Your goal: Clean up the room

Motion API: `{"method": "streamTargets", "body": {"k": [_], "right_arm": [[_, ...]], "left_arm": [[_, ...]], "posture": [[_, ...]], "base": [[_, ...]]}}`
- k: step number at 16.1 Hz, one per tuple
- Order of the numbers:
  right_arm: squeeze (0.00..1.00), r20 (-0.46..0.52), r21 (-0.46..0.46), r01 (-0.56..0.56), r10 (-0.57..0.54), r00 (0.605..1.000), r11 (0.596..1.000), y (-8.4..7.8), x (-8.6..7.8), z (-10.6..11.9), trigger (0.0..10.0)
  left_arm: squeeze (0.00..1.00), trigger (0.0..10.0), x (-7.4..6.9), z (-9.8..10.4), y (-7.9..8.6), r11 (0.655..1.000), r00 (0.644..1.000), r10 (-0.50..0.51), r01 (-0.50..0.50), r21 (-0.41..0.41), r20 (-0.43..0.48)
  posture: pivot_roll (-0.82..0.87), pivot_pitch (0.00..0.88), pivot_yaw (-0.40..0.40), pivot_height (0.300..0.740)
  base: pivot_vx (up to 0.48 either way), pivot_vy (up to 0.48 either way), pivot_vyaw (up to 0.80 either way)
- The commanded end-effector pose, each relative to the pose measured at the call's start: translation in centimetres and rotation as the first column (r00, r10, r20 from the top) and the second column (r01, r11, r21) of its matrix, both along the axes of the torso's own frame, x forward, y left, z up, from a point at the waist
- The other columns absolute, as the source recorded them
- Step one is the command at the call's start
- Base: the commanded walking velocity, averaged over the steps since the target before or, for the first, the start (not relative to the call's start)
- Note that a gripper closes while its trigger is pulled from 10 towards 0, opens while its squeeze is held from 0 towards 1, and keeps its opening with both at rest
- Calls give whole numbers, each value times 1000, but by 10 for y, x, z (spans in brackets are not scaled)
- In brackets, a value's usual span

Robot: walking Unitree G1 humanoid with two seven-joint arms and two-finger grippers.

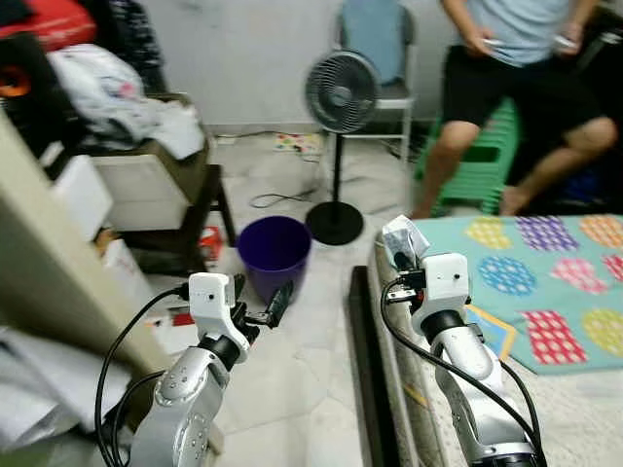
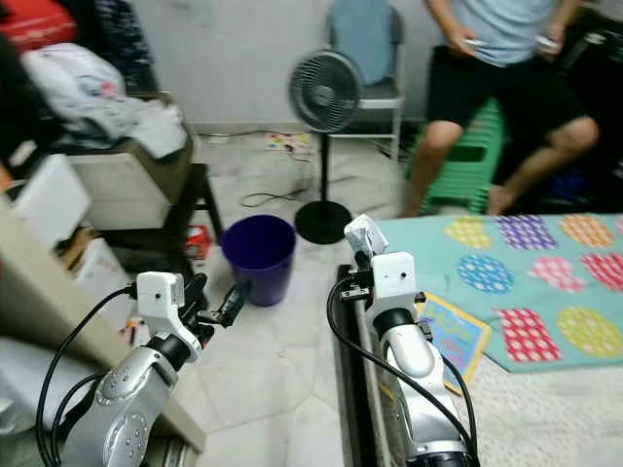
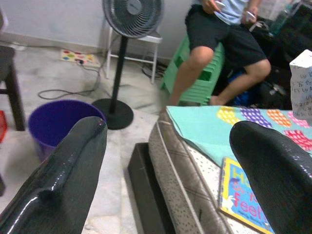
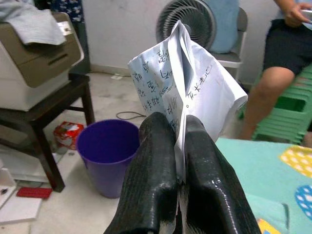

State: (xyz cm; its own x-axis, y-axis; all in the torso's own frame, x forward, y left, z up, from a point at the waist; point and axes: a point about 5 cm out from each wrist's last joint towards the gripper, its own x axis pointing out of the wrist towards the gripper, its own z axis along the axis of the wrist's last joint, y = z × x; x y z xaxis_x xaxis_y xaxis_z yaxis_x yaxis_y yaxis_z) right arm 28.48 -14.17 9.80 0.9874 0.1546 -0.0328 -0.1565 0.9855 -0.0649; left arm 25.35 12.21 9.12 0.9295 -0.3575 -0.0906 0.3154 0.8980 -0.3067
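Observation:
My right gripper [image 4: 179, 161] is shut on a crumpled white sheet of paper [image 4: 185, 83] covered in handwriting. It holds the paper [image 1: 404, 241] upright over the left side of the bed, to the right of a purple bin [image 1: 274, 253]. The bin [image 4: 107, 146] stands open on the tiled floor between the bed and a dark side table. My left gripper [image 1: 258, 297] is open and holds nothing, hovering high over the floor just short of the bin [image 3: 61, 122].
A standing fan [image 1: 341, 92] is behind the bin, with a cable on the floor. A person [image 1: 516, 58] sits on a green stool [image 1: 482, 161] at the back right. A teal spotted mat [image 1: 545, 272] and a book [image 2: 453, 336] lie on the bed. A printer [image 4: 34, 73] sits on the dark table.

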Motion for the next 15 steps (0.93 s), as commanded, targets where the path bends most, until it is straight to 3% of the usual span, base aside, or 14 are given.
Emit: {"method": "streamTargets", "body": {"k": [1,7,15], "right_arm": [[0,7,-3,6,-6,1000,1000,-2,1,1,10000],[0,8,-5,5,-5,1000,1000,-1,1,1,10000],[0,7,-8,-4,4,1000,1000,-1,1,1,10000]], "left_arm": [[0,10000,1,-1,3,1000,1000,21,-21,14,-5],[0,10000,0,2,-1,1000,1000,-23,23,-20,17],[0,10000,-1,2,-2,999,999,-40,40,-30,24]], "posture": [[-105,0,48,740],[-106,0,47,740],[-105,0,46,740]], "base": [[0,0,0],[0,0,0],[290,0,0]]}}
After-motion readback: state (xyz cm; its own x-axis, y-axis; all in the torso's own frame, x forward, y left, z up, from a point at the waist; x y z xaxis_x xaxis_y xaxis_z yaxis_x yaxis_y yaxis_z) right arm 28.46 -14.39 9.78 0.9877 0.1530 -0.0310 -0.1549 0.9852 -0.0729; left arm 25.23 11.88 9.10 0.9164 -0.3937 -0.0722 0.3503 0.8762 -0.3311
